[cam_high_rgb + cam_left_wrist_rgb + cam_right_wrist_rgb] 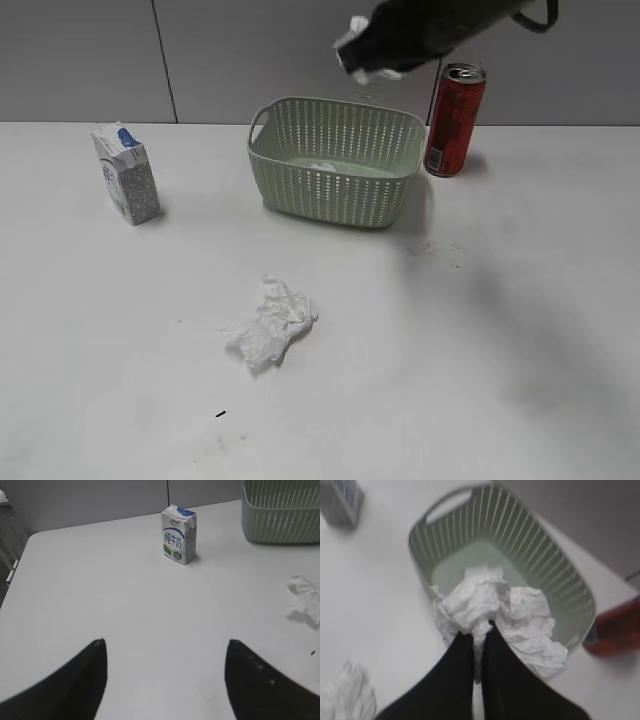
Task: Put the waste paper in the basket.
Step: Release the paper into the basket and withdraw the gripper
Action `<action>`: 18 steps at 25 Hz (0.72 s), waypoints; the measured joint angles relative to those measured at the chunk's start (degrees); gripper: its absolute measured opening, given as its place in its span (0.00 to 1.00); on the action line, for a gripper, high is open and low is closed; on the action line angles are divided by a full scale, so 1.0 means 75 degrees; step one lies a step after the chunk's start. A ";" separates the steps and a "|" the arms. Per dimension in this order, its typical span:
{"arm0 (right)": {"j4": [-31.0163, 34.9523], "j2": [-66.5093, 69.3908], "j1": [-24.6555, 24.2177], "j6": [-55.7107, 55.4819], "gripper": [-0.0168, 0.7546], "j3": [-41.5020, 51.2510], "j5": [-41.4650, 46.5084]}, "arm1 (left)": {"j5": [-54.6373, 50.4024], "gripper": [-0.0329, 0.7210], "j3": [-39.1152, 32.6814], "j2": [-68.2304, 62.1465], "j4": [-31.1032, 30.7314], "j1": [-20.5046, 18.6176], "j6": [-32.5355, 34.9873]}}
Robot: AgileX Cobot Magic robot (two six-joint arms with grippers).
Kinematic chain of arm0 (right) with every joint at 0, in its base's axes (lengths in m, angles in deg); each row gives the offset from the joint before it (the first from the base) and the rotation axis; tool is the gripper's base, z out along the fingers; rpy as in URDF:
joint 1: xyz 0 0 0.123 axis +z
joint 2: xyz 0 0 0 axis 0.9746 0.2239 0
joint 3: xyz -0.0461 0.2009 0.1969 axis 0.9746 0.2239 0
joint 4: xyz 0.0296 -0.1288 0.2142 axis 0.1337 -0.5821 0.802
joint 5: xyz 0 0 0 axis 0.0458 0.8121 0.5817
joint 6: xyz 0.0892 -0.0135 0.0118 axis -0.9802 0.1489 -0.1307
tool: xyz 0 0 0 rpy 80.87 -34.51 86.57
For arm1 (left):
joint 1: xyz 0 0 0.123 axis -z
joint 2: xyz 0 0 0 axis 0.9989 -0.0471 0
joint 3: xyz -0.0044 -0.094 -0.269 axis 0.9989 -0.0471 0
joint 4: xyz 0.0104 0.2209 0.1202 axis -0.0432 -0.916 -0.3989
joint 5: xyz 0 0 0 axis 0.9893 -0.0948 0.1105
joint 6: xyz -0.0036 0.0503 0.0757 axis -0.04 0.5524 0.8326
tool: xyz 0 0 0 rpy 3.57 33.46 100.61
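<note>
Right pincer point(479, 630) clamps a paper wad point(495, 615) above the basket point(340, 190), poised for dropping; left pincer point(165, 680) released, idle over tabletop point(100, 595).

The basket point(340, 190) looks like matt pale green slotted plastic, the waste paper point(270, 322) is thin, crinkled white tissue, the red can point(455, 120) is glossy metal, the carton point(178, 534) is printed smooth card, and the table point(480, 380) is matt white.
</note>
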 joint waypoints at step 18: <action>0.0059 0.2262 -0.0539 -0.0921 0.76 -0.0517 -0.1000 | 0.0007 0.73 0.0000 0.0000 0.0000 0.0000 0.0000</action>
